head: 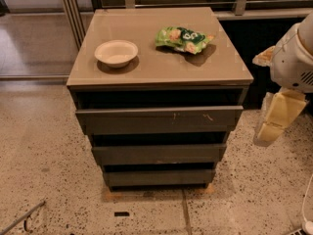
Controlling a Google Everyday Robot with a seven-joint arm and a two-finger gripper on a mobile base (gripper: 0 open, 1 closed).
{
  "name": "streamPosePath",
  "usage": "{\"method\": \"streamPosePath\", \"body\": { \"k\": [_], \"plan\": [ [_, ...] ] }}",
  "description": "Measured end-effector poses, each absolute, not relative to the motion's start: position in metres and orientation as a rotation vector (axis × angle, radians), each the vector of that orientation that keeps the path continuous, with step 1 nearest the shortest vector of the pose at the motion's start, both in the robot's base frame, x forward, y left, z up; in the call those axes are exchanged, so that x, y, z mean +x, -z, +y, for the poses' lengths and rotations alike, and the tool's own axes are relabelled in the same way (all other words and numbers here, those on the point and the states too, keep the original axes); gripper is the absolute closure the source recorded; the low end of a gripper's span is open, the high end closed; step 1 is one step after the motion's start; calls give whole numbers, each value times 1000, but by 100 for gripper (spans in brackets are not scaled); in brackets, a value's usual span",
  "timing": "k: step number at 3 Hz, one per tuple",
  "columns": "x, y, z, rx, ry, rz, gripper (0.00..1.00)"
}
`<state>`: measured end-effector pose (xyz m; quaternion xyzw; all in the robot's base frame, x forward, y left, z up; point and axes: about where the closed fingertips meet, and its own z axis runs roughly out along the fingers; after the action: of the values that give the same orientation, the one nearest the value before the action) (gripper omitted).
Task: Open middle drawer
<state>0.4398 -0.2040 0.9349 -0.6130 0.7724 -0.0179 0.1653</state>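
a speckled terrazzo floor runs under and around a low grey-brown cabinet, with metal rails and a dark wall behind the cabinet. on the cabinet's top, toward its left side, sits a pale round bowl, upright. toward the top's back right lies a crumpled green snack bag, well apart from the bowl.

down the cabinet's front we see three handleless drawer fronts stacked one under another, each with a dark gap above it. the top drawer is the widest and carries pale scratch marks right of its middle. the middle drawer is the plain flat panel directly under it, and the bottom drawer is the slimmest, nearest the floor.

the gripper hangs off the cabinet's right side, below a white rounded arm segment, its pale yellow parts pointing down and to the left. it is beside the cabinet's right front corner, touching nothing we can see. the middle drawer lies to the gripper's left and a little lower, clearly apart from it. the gripper is fully open.
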Motion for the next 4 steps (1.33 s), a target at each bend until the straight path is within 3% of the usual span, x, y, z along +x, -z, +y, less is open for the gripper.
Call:
{"method": "streamPosePath", "body": {
  "k": [2,4],
  "plan": [
    [440,-815,-189,-1766,-139,2273,0],
    [444,-785,-190,-1804,-118,2265,0]
  ]
}}
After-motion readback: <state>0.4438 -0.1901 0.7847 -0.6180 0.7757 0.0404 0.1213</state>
